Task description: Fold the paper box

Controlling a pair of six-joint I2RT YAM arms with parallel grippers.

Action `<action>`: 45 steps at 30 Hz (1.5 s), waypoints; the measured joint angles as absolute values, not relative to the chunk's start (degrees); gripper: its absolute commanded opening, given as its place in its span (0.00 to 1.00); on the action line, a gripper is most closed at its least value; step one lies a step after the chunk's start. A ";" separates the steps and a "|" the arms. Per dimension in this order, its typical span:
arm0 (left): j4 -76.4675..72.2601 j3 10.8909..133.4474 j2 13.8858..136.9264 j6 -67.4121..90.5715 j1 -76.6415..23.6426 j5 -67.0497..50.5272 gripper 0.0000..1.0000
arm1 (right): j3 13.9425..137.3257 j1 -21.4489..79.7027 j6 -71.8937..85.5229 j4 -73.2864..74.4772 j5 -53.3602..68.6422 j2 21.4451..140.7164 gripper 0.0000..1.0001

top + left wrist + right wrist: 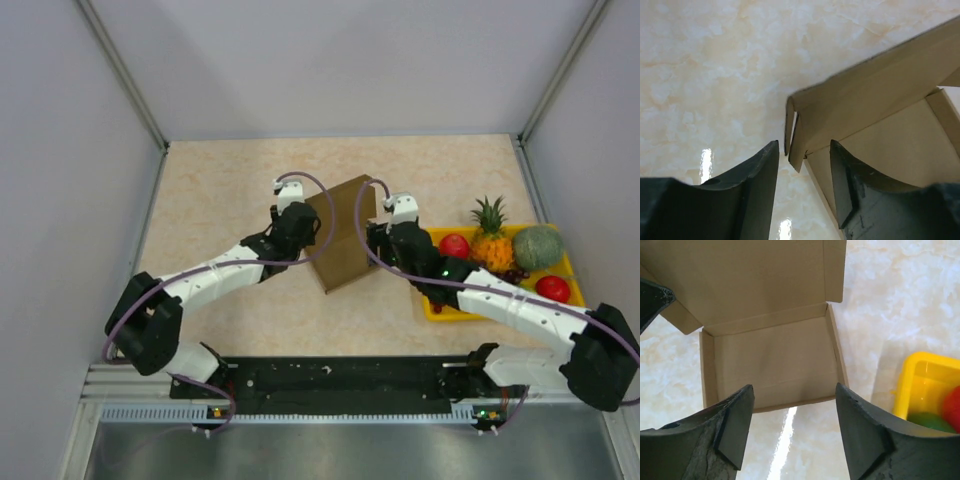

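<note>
Half done, seemingly | paper box (pixel 345 235) is standing with walls raised, lid gaping unclosed | left gripper (pixel 804 146) and right gripper (pixel 794 390) are hanging open, holding nothing

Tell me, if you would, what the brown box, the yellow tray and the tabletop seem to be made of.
The paper box looks like thin brown cardboard, matte, with creased folds and raw cut edges. The yellow tray is probably plastic: even colour, smooth moulded rim. The table shows a beige marbled pattern with glossy light reflections; stone or laminate, I cannot tell.
</note>
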State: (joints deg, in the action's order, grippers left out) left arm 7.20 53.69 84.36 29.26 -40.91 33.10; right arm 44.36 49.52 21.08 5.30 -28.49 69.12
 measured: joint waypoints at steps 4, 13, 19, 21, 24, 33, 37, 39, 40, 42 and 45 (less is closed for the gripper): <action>7.01 52.90 80.23 27.40 -40.88 30.22 0.78 | 43.09 40.93 16.95 6.46 -14.85 62.98 0.74; 11.64 49.21 63.09 24.62 -33.34 16.34 0.76 | 47.68 22.94 7.07 8.86 14.04 66.74 0.68; 13.78 49.04 56.18 22.87 -24.86 3.38 0.67 | 63.59 18.46 -0.14 10.31 24.10 81.82 0.63; 14.72 50.46 57.65 22.24 -24.77 0.43 0.68 | 68.45 17.12 -2.48 10.79 26.02 85.95 0.60; 15.16 52.77 61.93 20.86 -24.77 -2.79 0.59 | 72.99 15.81 -5.93 11.77 28.01 90.35 0.56; 18.28 58.52 72.58 19.38 -26.13 -3.09 0.55 | 81.52 15.51 -11.70 15.29 35.09 99.29 0.46; 18.46 58.78 74.04 19.29 -27.51 -2.52 0.59 | 82.94 15.64 -12.64 15.70 35.73 100.95 0.57; 18.46 58.78 74.59 19.31 -28.05 -2.11 0.59 | 82.94 15.64 -13.19 16.12 35.57 101.27 0.57; 18.46 58.78 74.94 19.31 -28.40 -1.91 0.57 | 82.94 15.64 -13.52 16.12 35.38 101.38 0.56; 18.46 58.94 75.79 19.31 -28.95 -0.97 0.53 | 82.94 15.66 -14.04 16.14 35.03 101.78 0.54; 18.50 59.77 77.95 19.22 -29.98 0.80 0.46 | 82.94 16.01 -14.98 16.29 34.72 102.54 0.46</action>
State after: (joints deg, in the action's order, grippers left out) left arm 18.50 59.77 77.95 19.22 -29.98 0.80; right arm 82.94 16.01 -14.98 16.29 34.72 102.54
